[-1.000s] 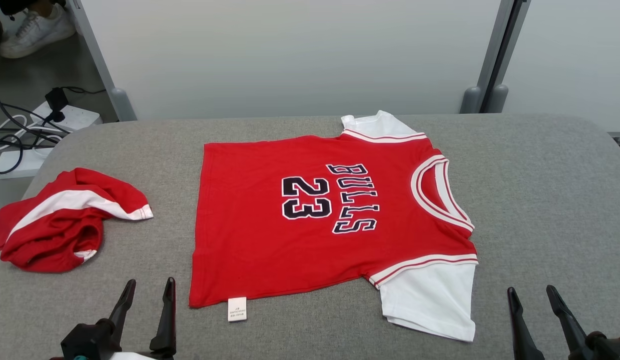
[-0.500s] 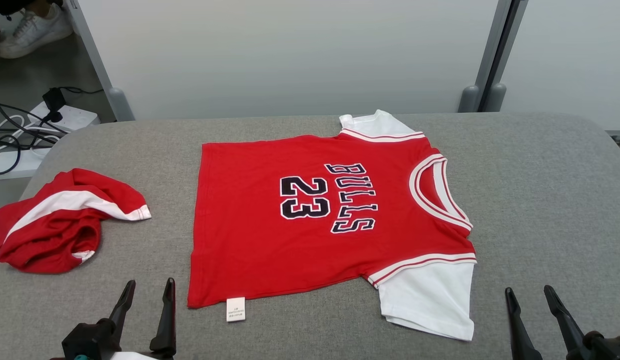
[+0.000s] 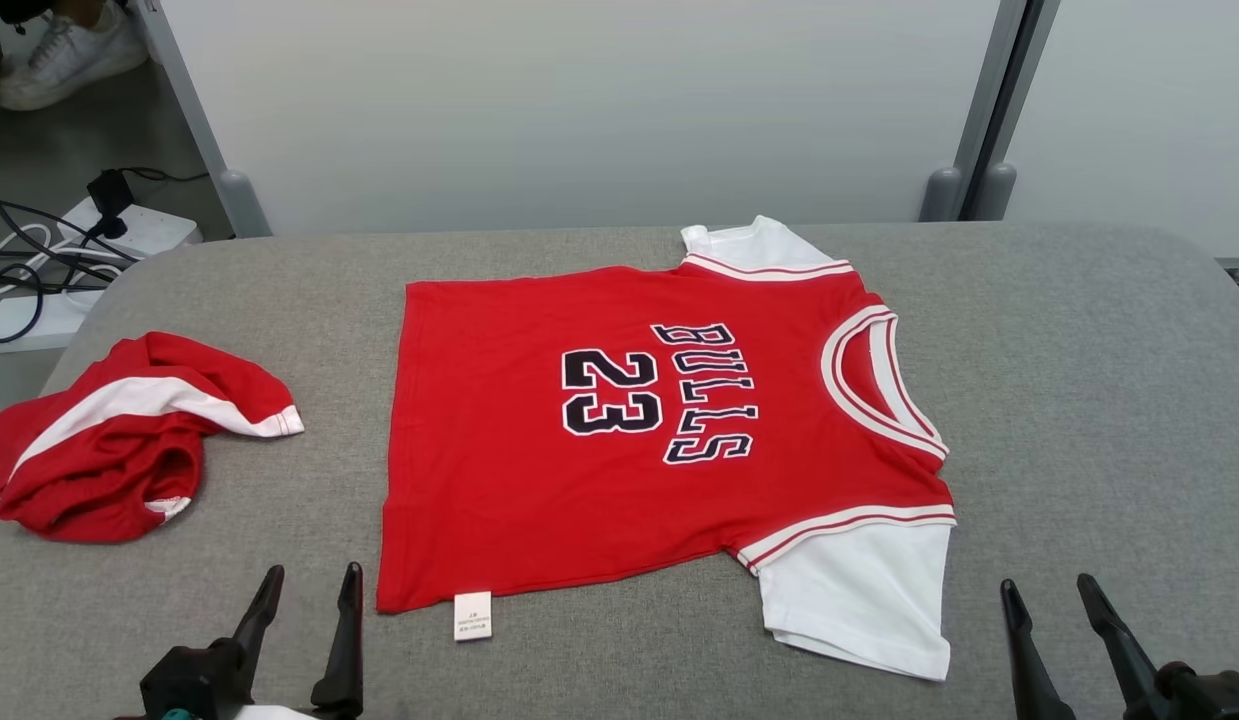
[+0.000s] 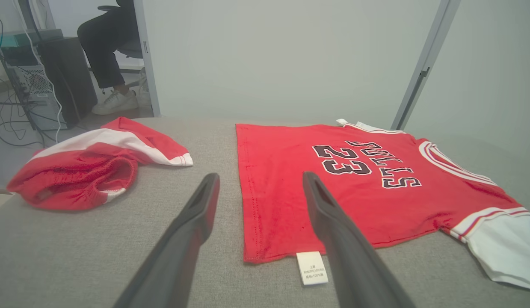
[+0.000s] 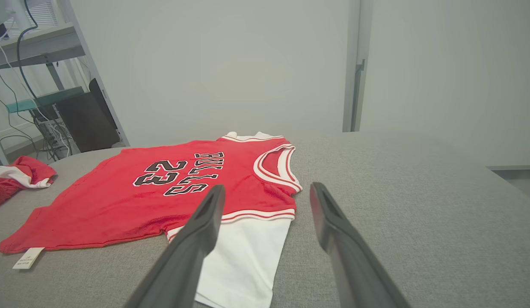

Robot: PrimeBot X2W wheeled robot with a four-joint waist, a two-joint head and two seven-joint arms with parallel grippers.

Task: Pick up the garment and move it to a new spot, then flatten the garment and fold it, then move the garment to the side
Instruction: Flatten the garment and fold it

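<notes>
While the left gripper [image 3: 314, 570] and right gripper [image 3: 1045, 582] sit fully spread and empty at the bottom edge, the jersey [image 3: 619, 440] lies flat at frame centre.
Neither gripper touches the cloth; white care label [image 3: 472, 615] at the hem's lower-left corner, just right of the left gripper; near white sleeve lower right, collar toward the right; crumpled red-and-white garment [image 3: 119, 440] mid-left on the grey table [image 3: 1079, 350]; power strip [image 3: 129, 235] and a person's shoe [image 3: 64, 55] upper left.
</notes>
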